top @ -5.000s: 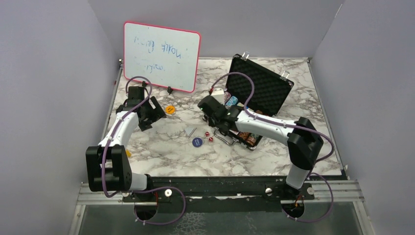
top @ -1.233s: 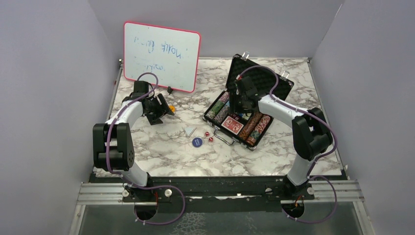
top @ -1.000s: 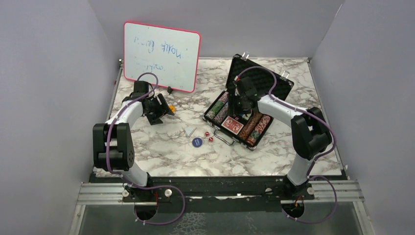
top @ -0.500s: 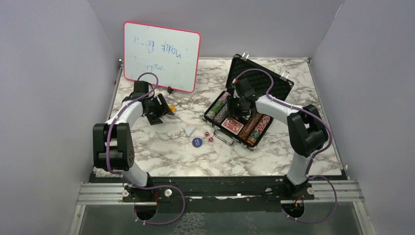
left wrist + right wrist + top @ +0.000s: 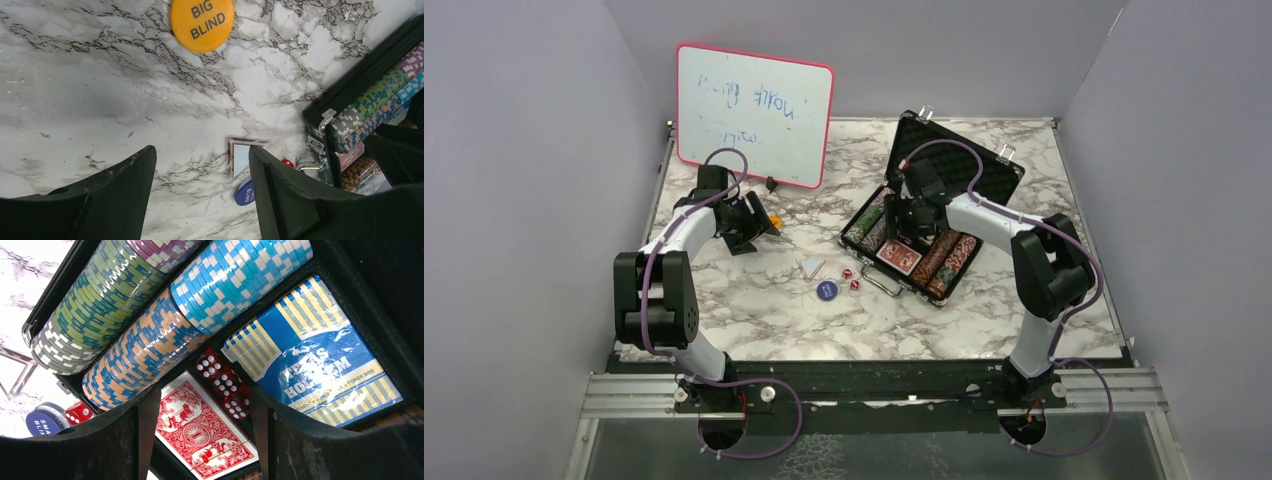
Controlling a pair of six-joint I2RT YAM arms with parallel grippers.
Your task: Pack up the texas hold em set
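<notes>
Looking down on a white, grey-veined marble-patterned table (image 5: 754,320). Leaning a flat pink-framed whiteboard (image 5: 754,115) upright at the far left corner, apart from the game.

Hovering the left gripper (image 5: 200,150) low near the left edge, black fingers spread wide and holding nothing. Probably lining up on the smooth round orange plastic button (image 5: 202,22) printed BIG BLIND, lying flat just ahead of the fingers.

Leaving loose near the table's middle, not yet packed: a small pale triangular piece (image 5: 812,267), too small to identify, a glossy round blue button (image 5: 826,290) and two tiny loose red dice (image 5: 846,273) beside the metal handle (image 5: 882,283).

Keeping the small black hard case (image 5: 959,175) open toward the far right edge, lid tilted back and showing bumpy foam lining. Holding ridged striped poker chip stacks (image 5: 95,305) in green, blue, orange and purple on their sides in troughs, packed tight against rolling.

Hanging the right gripper (image 5: 202,405) just above the case's middle compartment, fingers wide apart and gripping nothing. Nestling three packed red dice (image 5: 222,382) between a red-backed card deck (image 5: 200,435) and a blue-and-yellow film-wrapped deck (image 5: 310,350).
</notes>
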